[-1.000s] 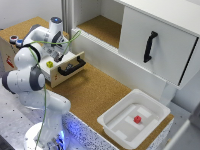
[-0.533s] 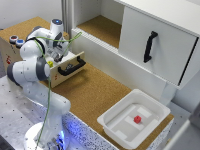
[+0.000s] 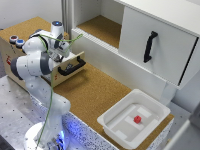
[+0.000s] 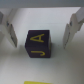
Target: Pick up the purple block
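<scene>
In the wrist view, the purple block [image 4: 40, 45], dark with yellow letters on its faces, sits on a pale surface between my two fingers. My gripper [image 4: 41, 43] is open, with one finger [image 4: 11, 35] on each side of the block and a gap between each finger and it. In the exterior view my gripper [image 3: 63, 50] hangs down over the open wooden drawer [image 3: 60, 75] at the exterior view's left. The arm hides the block there.
The drawer has a black handle [image 3: 71, 66]. A white bin [image 3: 117, 127] with a small red object [image 3: 136, 119] stands at the exterior view's lower right. A white cabinet with a black handle [image 3: 149, 46] stands behind. A cork surface [image 3: 95, 95] lies between.
The arm has bent and the gripper has moved slightly lower over the drawer. The bin and cabinet have not moved.
</scene>
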Controlling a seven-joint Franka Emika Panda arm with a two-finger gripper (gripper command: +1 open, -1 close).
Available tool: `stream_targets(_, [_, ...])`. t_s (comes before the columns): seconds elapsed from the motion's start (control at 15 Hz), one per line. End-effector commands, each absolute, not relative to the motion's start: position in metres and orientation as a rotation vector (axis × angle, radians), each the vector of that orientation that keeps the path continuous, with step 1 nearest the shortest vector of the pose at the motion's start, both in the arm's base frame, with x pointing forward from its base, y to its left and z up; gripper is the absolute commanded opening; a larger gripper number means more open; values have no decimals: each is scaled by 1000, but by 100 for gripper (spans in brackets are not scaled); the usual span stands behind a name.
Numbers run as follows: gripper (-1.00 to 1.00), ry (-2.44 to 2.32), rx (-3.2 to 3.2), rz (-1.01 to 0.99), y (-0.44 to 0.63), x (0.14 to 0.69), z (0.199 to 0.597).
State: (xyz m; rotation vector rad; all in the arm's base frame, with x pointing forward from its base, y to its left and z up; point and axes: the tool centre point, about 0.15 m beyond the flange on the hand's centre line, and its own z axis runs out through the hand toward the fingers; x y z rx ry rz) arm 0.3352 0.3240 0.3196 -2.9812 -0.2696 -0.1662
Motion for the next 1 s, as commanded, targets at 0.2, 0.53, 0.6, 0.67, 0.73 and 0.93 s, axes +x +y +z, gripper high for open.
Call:
stream_targets(0.2, [-100, -229, -3164, -87, 334, 343, 321])
stream_targets(0.53, [-100, -160, -3153, -113, 325, 353, 329])
stream_targets(0.6, [-100, -150, -3151, -131, 322, 357, 335])
stream_targets(0.67, [-100, -155, -3156, -151, 319, 361, 340])
stream_targets(0.73, [-100, -174, -3160, -165, 317, 365, 343])
stream_targets(0.93, [-100, -283, -3198, -128, 311, 381, 347])
